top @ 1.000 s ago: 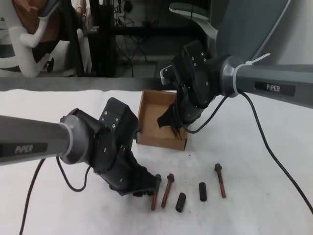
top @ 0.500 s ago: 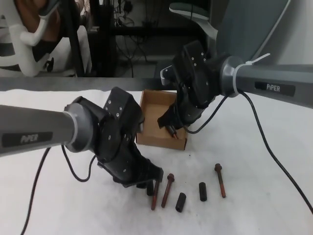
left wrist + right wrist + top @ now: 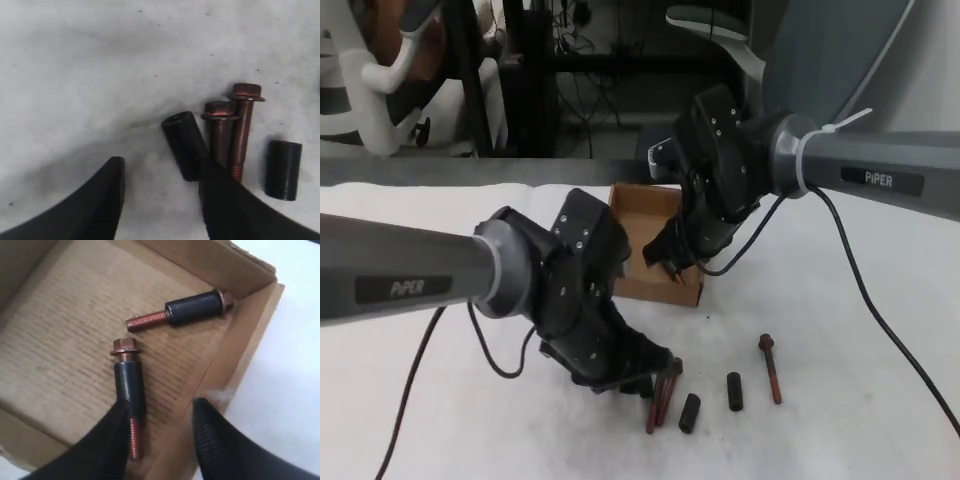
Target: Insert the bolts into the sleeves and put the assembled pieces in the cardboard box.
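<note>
Left gripper (image 3: 162, 167) sits low over the loose parts at the near middle of the bench (image 3: 75, 60), its fingers (image 3: 95, 205) spread wide and clamping nothing. A black sleeve (image 3: 185, 145) lies between them, close to one finger and well apart from the other. That closer finger hides the thread ends of two copper-coloured bolts (image 3: 232, 127) lying side by side just beyond the sleeve; whether it touches them I cannot tell.

The step in hand looks like picking up this sleeve. To do it well, the left gripper should shift so the sleeve is centred and the closer finger comes down between sleeve and bolts. Then the close takes the sleeve alone and does not drag the bolts along. Gripping at mid-length would leave the bore end free, and a slow close should stop the round sleeve rolling away.

A second sleeve (image 3: 282, 170) lies right of the bolts, and farther right are a third sleeve (image 3: 733, 391) and a lone bolt (image 3: 770, 368).

Farther back, the right gripper (image 3: 160, 407) hangs over the cardboard box (image 3: 240, 270), fingers apart and gripping nothing. Two assembled pieces lie inside. One piece (image 3: 127, 385) is just beside a finger, the other piece (image 3: 192, 310) nearer a corner.
</note>
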You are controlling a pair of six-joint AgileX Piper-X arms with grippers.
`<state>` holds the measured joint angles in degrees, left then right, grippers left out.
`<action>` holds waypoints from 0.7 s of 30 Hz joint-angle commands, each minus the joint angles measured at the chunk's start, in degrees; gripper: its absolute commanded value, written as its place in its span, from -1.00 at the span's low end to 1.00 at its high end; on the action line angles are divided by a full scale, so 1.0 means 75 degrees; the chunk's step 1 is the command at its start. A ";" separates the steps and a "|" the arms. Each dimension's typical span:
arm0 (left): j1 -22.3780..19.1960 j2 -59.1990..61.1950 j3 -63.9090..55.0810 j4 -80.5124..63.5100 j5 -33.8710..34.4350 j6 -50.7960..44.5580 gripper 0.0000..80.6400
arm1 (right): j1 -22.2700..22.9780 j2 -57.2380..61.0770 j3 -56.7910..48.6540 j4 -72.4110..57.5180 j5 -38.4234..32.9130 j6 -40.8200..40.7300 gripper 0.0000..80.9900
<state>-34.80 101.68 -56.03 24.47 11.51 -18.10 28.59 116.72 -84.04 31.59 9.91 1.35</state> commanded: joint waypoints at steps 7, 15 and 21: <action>-0.0157 -0.0009 -0.0256 0.0034 -0.0180 -0.0143 0.11 | -0.0035 -0.0080 -0.0085 0.0186 -0.0051 -0.0012 -0.03; -0.0172 0.0456 -0.0255 -0.0242 -0.0379 -0.0558 0.06 | -0.0035 -0.0080 -0.0085 0.0339 -0.0325 -0.0012 -0.03; -0.0172 0.0672 -0.0300 -0.0253 -0.0348 -0.0631 -0.43 | -0.0035 -0.0182 -0.0085 0.0640 -0.0511 -0.0012 -0.03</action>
<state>-35.87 105.18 -58.19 22.28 9.03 -22.25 28.59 116.72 -84.04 34.49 6.65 1.35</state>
